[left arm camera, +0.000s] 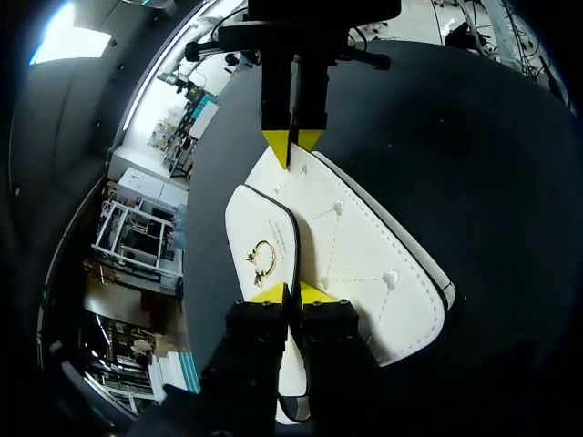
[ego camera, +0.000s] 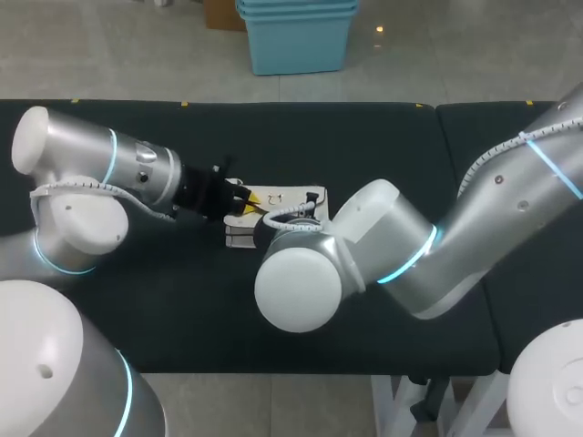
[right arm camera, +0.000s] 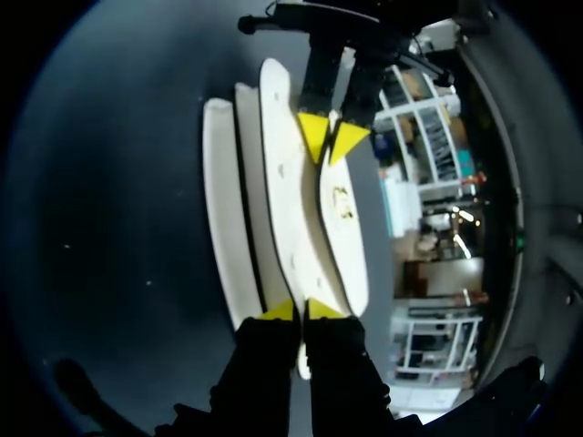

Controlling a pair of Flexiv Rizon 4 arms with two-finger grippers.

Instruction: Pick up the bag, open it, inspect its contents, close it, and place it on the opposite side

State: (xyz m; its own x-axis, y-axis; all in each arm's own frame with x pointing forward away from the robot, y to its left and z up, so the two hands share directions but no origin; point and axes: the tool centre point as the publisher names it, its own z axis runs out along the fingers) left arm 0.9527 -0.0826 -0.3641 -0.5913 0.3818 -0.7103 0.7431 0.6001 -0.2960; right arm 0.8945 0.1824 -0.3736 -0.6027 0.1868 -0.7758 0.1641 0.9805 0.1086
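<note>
Head view: white bag rests on the dark table

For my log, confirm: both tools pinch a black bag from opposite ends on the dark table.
Not black: the bag is white, per the left wrist view. The left tool and right tool do pinch it from opposite ends on the dark table.

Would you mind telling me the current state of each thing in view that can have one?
bag: pinched at opposite edges, one gripper on each.
flap: lying over the front; I cannot tell whether it is latched.
left gripper: shut on the bag.
right gripper: shut on the bag.
</note>
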